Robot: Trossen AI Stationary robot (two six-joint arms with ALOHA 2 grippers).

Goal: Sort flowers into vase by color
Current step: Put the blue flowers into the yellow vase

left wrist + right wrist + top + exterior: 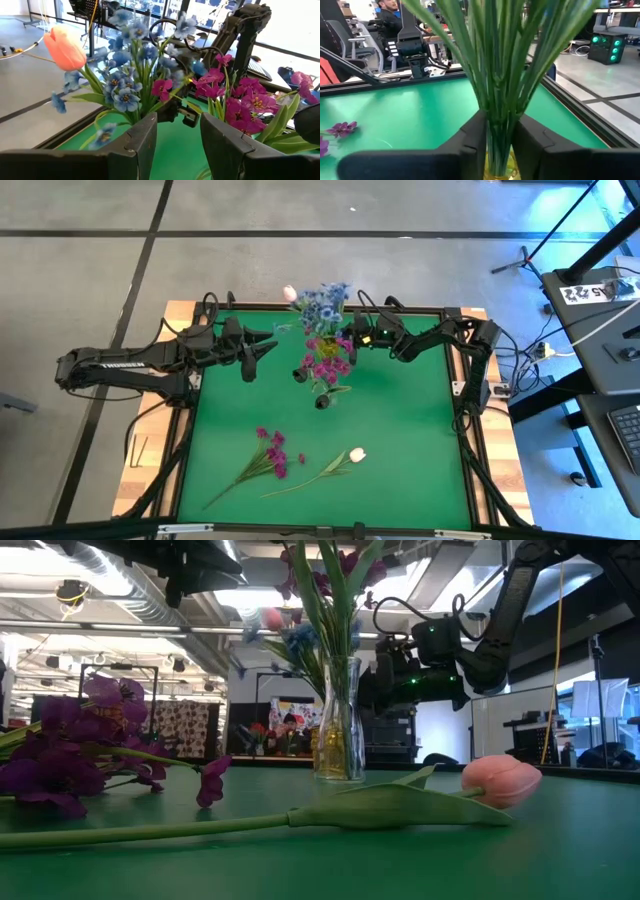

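Observation:
Two bunches stand near the table's far middle. The blue sprays (325, 305) with a pink tulip bud (290, 293) stand in a glass vase with yellow filling (325, 340). The magenta sprays (328, 365) stand in the same vase (322, 402). My right gripper (347, 338) is shut around the blue bunch's stems. My left gripper (272, 343) hovers open left of the bunches, touching nothing, and faces the blooms (125, 95). A loose magenta spray (272, 452) and a loose tulip (356, 454) lie flat near the front edge. My right gripper pinches the bundle of green stems (501, 120) between its two fingers (472, 140), just above the vase's mouth (500, 172). The fingers come level from the table's right and lie across the stems. The stems stand upright in the vase, which rests on the table.
The vase (338, 740) stands below the held bunch's blooms. Along the front lie the loose tulip (500, 780) and the magenta spray (70, 745). Bare green mat (410, 430) spreads between the vase and the near right. A black frame (460, 430) edges the table.

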